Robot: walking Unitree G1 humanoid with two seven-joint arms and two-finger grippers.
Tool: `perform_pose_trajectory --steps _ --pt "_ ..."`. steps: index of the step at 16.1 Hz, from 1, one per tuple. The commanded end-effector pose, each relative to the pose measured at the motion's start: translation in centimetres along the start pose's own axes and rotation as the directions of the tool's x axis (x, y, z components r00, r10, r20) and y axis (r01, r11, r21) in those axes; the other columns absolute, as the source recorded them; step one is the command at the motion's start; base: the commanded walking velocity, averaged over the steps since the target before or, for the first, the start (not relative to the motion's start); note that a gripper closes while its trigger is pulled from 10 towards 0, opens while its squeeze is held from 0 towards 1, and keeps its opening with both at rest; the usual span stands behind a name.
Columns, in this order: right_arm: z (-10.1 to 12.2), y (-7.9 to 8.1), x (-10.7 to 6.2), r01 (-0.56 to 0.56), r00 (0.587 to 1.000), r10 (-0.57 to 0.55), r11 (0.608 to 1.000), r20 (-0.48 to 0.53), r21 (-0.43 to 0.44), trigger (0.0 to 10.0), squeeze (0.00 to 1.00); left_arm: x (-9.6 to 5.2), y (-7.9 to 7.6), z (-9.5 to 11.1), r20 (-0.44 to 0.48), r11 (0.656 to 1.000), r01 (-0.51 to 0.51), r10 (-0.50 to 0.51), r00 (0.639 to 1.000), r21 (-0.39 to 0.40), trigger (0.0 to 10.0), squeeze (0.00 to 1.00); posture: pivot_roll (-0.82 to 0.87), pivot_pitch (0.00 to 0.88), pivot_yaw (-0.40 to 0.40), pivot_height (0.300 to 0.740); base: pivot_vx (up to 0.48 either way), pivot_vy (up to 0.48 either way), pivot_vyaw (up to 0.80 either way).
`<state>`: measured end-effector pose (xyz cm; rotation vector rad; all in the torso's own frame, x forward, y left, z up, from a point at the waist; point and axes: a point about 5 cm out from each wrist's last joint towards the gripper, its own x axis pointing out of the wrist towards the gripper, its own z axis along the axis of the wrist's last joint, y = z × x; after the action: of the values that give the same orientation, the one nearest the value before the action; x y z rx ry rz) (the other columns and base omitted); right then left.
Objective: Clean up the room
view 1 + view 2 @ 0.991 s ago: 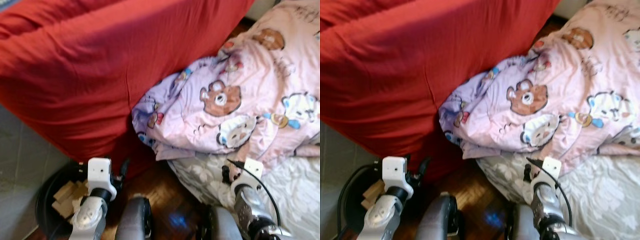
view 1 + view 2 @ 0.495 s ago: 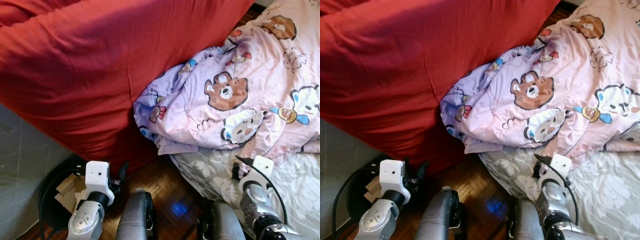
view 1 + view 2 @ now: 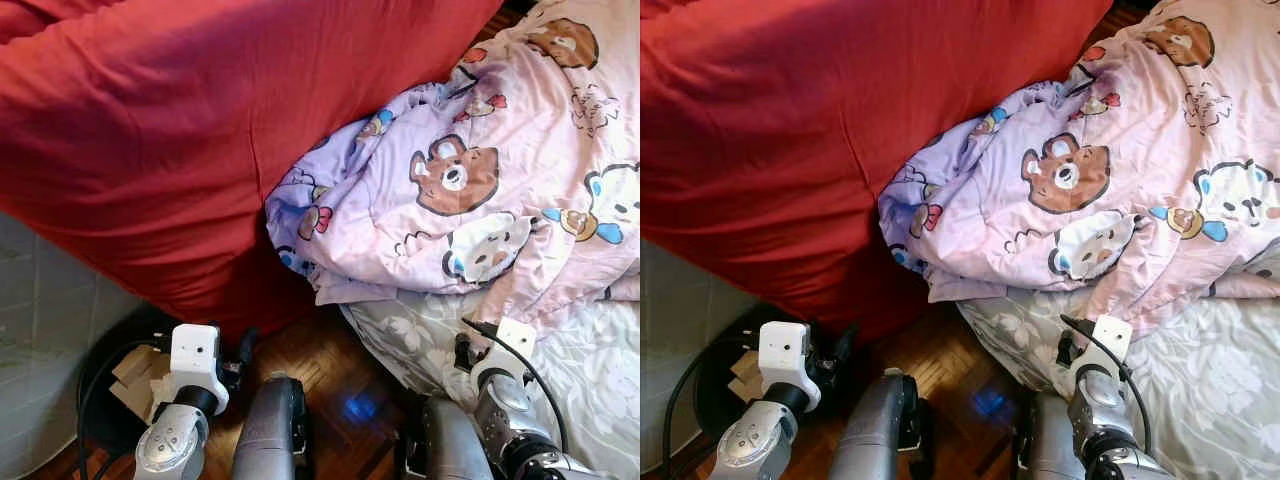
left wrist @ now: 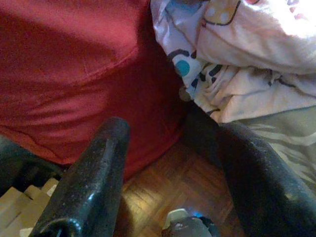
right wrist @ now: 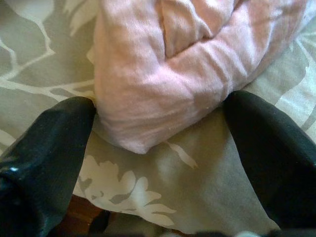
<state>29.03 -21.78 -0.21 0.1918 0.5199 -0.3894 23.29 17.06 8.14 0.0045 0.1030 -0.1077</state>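
Quilt: pink cartoon-bear cotton quilt [image 3: 480, 190] is bunched on the grey floral bedsheet [image 3: 590, 360], against the big red fabric cushion [image 3: 170, 130].
Right hand [image 5: 158, 163]: fingers spread wide, a pink quilt fold seen between them.
Left hand [image 4: 173, 163]: held wide open, empty, beside the cushion above the wooden parquet floor [image 3: 330, 370].

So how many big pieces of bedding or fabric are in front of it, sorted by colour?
Red: 1, the red cover draped on the left.
Pink with cartoon bears: 1, the pink duvet bunched beside it.
Grey with white flowers: 1, the grey sheet under the duvet, where the right gripper hovers with open jaws.
Total: 3.
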Motion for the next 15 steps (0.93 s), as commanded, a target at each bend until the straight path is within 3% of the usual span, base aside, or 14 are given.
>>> perform_pose_trajectory --steps 1,2,15 --pt "-1.67 -0.33 -0.39 0.009 0.998 -0.01 1.0 -0.057 -0.004 8.9 0.0 -0.77 0.55 -0.65 -0.04 1.0 -0.02 0.02 0.999 0.007 10.0 0.0 0.23 0.367 0.118 0.647 0.0 0.0 0.0" --pt "-1.59 -0.29 -0.37 0.006 0.999 -0.006 1.0 -0.054 -0.001 0.0 0.0 -0.91 0.62 -0.73 -0.045 1.0 -0.023 0.023 0.999 0.008 10.0 0.0 0.23 0.367 0.118 0.647 0.0 0.0 0.0" --pt "-1.23 -0.46 -0.36 -0.012 1.0 0.012 1.0 -0.014 0.003 0.0 0.0 -1.24 0.55 -0.75 -0.048 0.999 -0.032 0.033 0.998 0.019 10.0 0.0 0.23 0.377 0.114 0.647 0.0 0.0 0.0"
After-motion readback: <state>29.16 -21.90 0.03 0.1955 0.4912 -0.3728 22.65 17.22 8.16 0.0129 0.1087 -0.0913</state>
